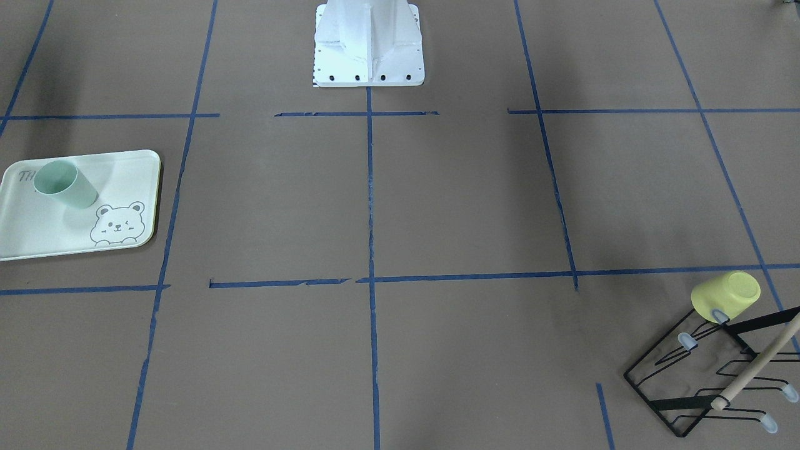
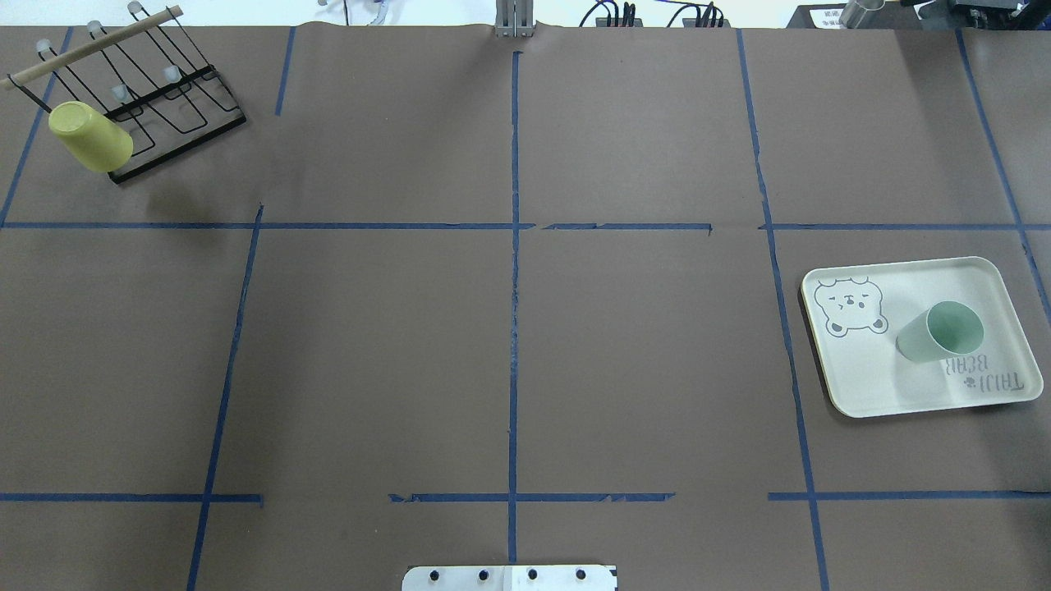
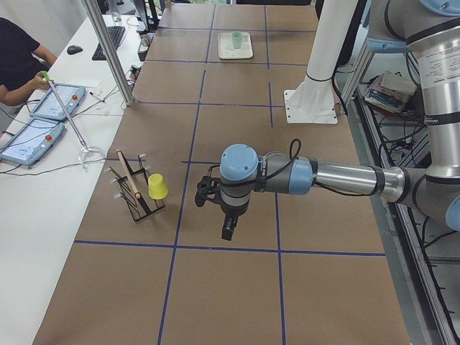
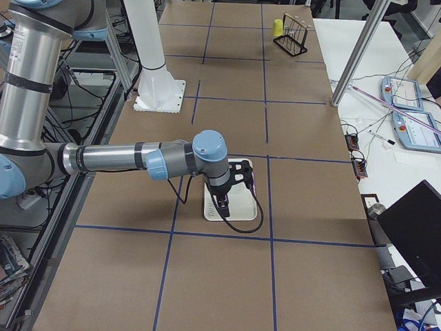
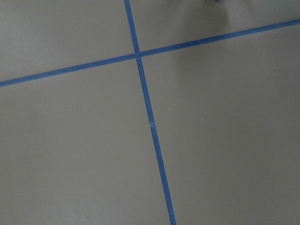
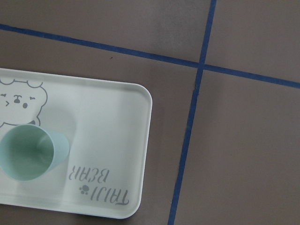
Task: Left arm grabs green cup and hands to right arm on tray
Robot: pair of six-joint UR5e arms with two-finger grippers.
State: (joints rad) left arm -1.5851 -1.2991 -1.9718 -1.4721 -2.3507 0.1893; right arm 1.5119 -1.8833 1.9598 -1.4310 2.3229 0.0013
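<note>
The green cup (image 2: 940,332) stands upright on the tray (image 2: 870,377) at the table's right side; both show in the front view, cup (image 1: 64,184) on tray (image 1: 37,231), and in the right wrist view, cup (image 6: 30,152) on tray (image 6: 108,122). My right gripper (image 4: 222,207) hangs high above the tray, apart from the cup. My left gripper (image 3: 227,232) hangs over bare table near the yellow cup's rack. Both grippers show only in the side views, so I cannot tell whether they are open or shut. Neither wrist view shows fingers.
A yellow cup (image 2: 90,135) sits upside down on a black wire rack (image 2: 176,98) with a wooden rod at the far left corner. The robot's white base (image 1: 369,50) stands at the near middle edge. Blue tape lines cross the brown table.
</note>
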